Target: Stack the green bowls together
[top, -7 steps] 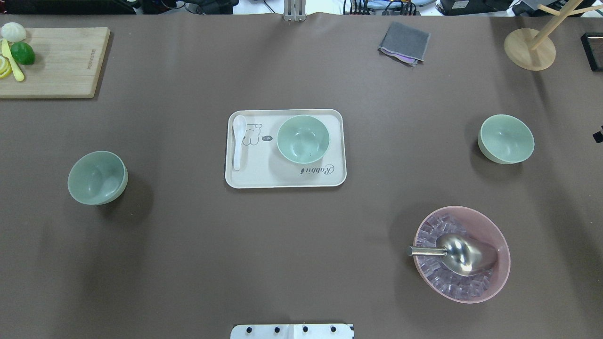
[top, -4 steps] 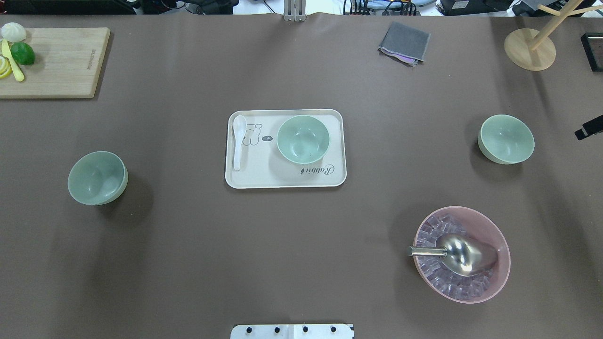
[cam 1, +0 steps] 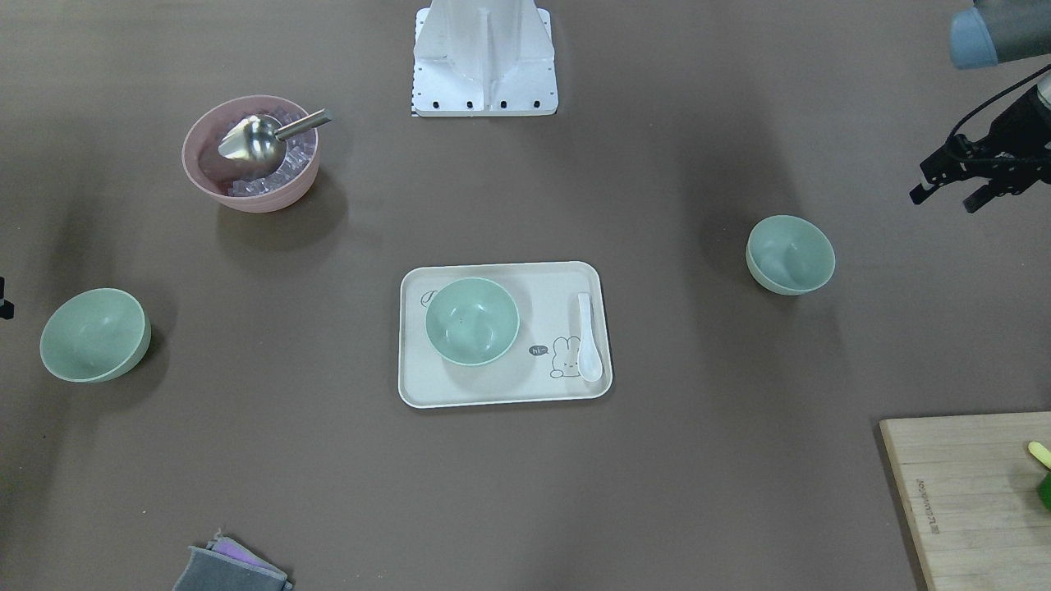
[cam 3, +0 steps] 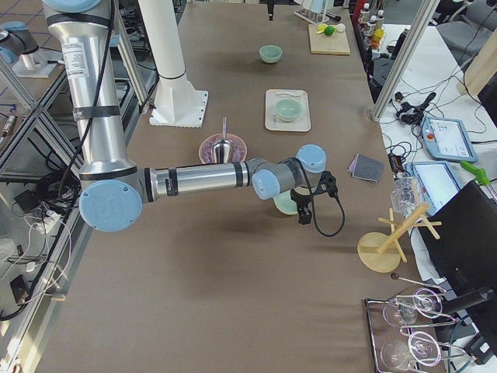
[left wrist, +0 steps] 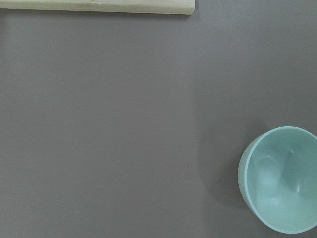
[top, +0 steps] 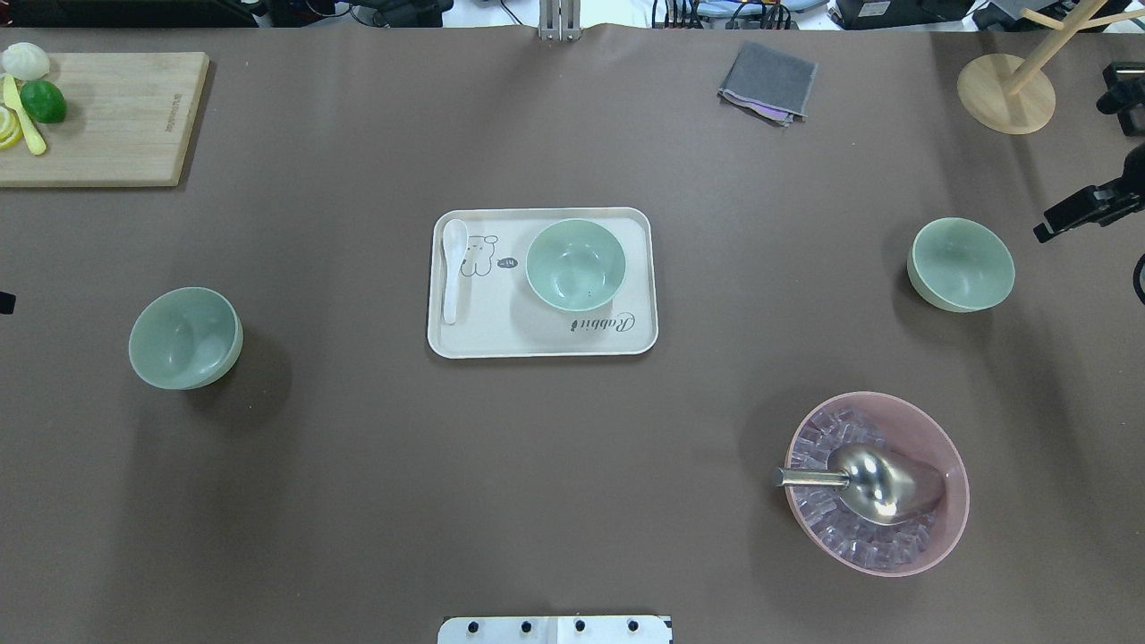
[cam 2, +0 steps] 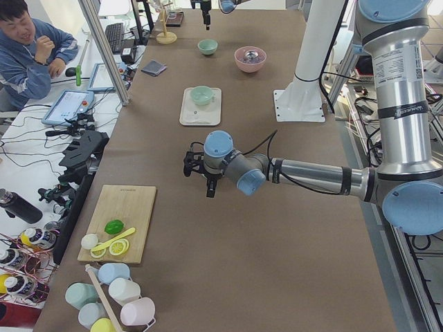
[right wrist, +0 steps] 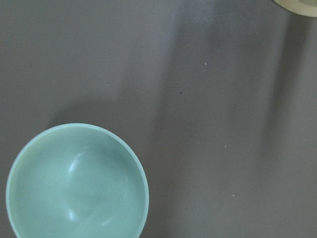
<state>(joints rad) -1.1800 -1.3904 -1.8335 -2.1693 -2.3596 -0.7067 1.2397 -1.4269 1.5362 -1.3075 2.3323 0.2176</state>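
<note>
Three green bowls are sitting apart and upright, none nested in another. All are round, smooth and slightly glossy, pale mint, with thin rims. The middle green bowl [top: 574,265] is standing on the right half of a cream rectangular tray [top: 465,340] with rounded corners and a printed rabbit drawing. A glossy white spoon [top: 453,268] is lying along the tray's left side, clear of the bowl. The left green bowl [top: 185,337] is resting directly on the tabletop [top: 572,501], a flat brown matte sheet, well to the left of the tray. The right green bowl [top: 961,264] is sitting well to the right of the tray.

The left gripper [cam 1: 944,199] is hanging above the tabletop, outward of the left green bowl and touching nothing, its two black fingers spread apart. The right gripper [top: 1064,219] is poking in at the overhead view's right edge, near the right green bowl; its fingers are spread apart.

Nearer the robot on the right, a translucent pink bowl [top: 959,501] is holding clear ice cubes [top: 841,537] and a shiny metal scoop [top: 881,483]. A wooden cutting board [top: 116,116] is lying at the far left corner, and a folded grey cloth [top: 767,80] at the far edge.
</note>
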